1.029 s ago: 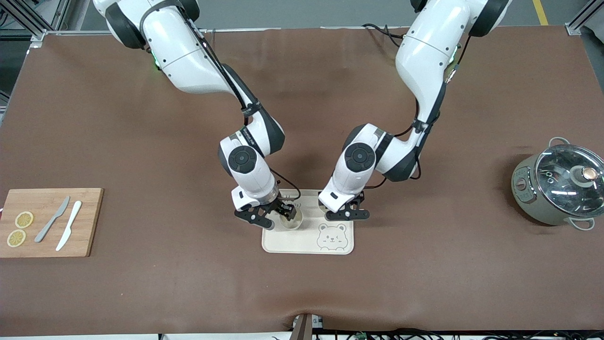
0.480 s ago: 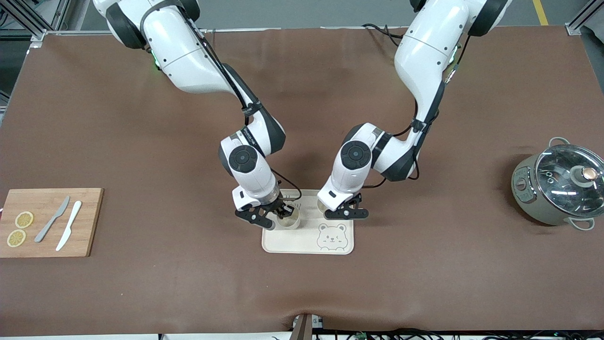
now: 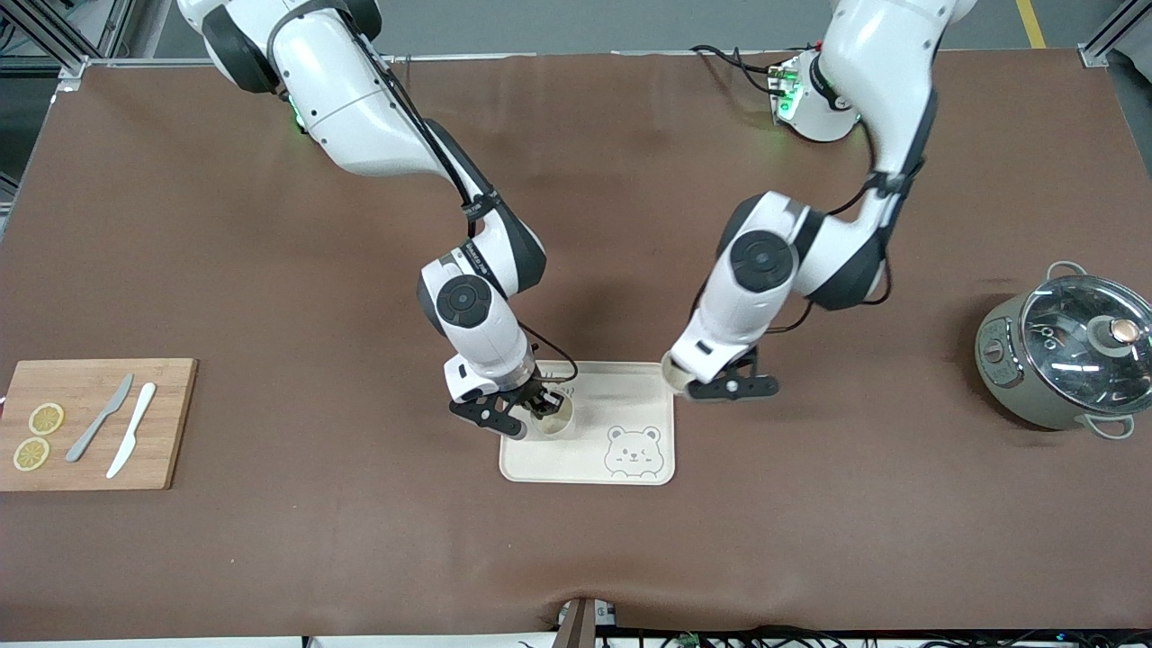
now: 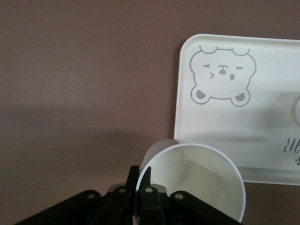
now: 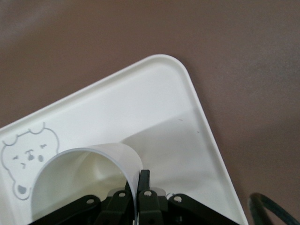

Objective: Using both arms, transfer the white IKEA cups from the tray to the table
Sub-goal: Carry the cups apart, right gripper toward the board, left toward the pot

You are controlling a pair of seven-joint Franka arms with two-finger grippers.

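The bear-printed tray (image 3: 589,463) lies mid-table. My right gripper (image 3: 526,409) is shut on the rim of one white IKEA cup (image 3: 558,423), which is upright, on or just over the tray's part toward the right arm's end. In the right wrist view the gripper (image 5: 138,180) pinches the cup (image 5: 79,183) wall over the tray (image 5: 154,117). My left gripper (image 3: 720,385) is shut on the rim of the other cup (image 3: 675,371) and holds it over the tray's edge toward the left arm's end. In the left wrist view the gripper (image 4: 140,173) pinches that cup (image 4: 192,183) beside the tray (image 4: 234,117).
A grey-green pot with a glass lid (image 3: 1066,355) stands near the left arm's end of the table. A wooden cutting board (image 3: 90,423) with two knives and two lemon slices lies at the right arm's end. Brown mat lies all round the tray.
The left arm has risen and carried its cup from over the tray's middle toward the left arm's end, to the tray's edge. The right arm has hardly moved.
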